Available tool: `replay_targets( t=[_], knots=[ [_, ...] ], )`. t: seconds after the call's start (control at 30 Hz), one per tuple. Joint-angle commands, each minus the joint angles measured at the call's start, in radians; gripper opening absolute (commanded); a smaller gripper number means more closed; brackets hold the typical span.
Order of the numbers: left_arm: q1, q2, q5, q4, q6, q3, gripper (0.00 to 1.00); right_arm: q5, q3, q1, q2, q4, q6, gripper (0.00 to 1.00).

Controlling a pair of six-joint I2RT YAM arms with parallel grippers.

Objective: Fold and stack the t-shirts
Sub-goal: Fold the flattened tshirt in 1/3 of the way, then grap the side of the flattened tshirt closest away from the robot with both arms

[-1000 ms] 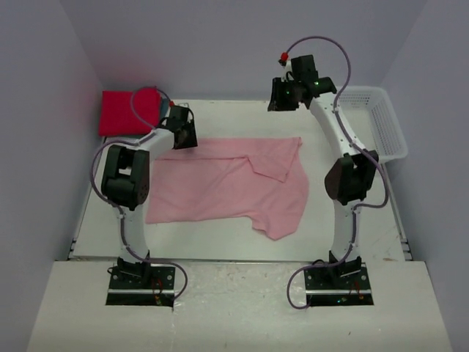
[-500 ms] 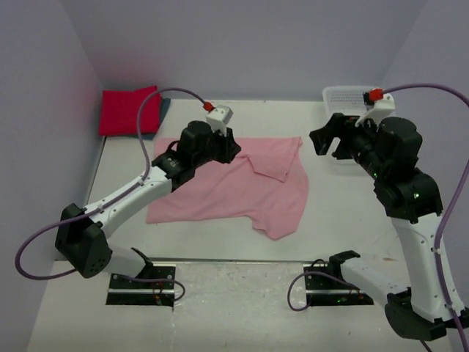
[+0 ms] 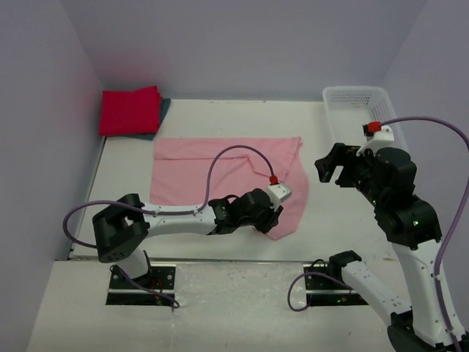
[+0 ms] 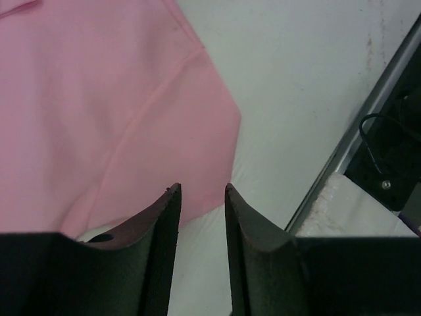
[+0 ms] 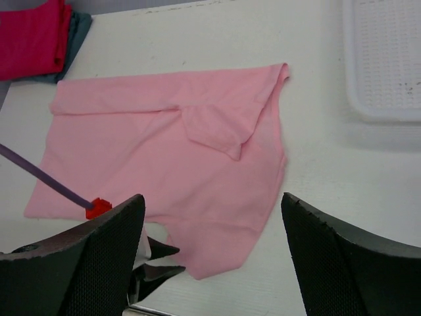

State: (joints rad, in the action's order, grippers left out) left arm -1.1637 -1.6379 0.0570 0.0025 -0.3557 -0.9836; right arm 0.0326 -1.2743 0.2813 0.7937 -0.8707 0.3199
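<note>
The pale pink t-shirt [image 3: 220,172] lies spread flat mid-table, one sleeve folded in on top near its far right. It also shows in the right wrist view [image 5: 164,131] and the left wrist view [image 4: 99,99]. The folded crimson t-shirt [image 3: 130,110] sits at the back left on the dark teal t-shirt [image 3: 163,110]. My left gripper [image 3: 272,218] is low at the pink shirt's near right sleeve, narrowly open and empty, its fingertips [image 4: 172,197] just short of the sleeve edge. My right gripper [image 3: 330,165] is wide open and empty, raised to the right of the shirt.
A white mesh basket [image 3: 355,95] stands at the back right and shows in the right wrist view [image 5: 381,59]. The table's metal front edge [image 4: 355,138] runs close to the left gripper. Walls enclose the left, back and right sides.
My left arm has swung from the pink shirt's far edge down to its near right sleeve. My right arm has drawn back a little toward me.
</note>
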Motion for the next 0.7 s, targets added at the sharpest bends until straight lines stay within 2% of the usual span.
replay_targets(
  t=[0.0,0.27,0.67],
  knots=[
    [-0.072,-0.042,0.081,0.108,-0.002,-0.020,0.34,0.038,0.018,0.001,-0.004,-0.005,0.013,0.85],
    [-0.148,-0.175,0.167,0.106,0.020,-0.076,0.40,0.036,0.041,0.001,-0.039,-0.002,0.021,0.86],
    [-0.157,-0.278,0.234,0.071,0.037,-0.130,0.42,-0.008,0.035,-0.001,-0.070,-0.008,0.019,0.87]
  ],
)
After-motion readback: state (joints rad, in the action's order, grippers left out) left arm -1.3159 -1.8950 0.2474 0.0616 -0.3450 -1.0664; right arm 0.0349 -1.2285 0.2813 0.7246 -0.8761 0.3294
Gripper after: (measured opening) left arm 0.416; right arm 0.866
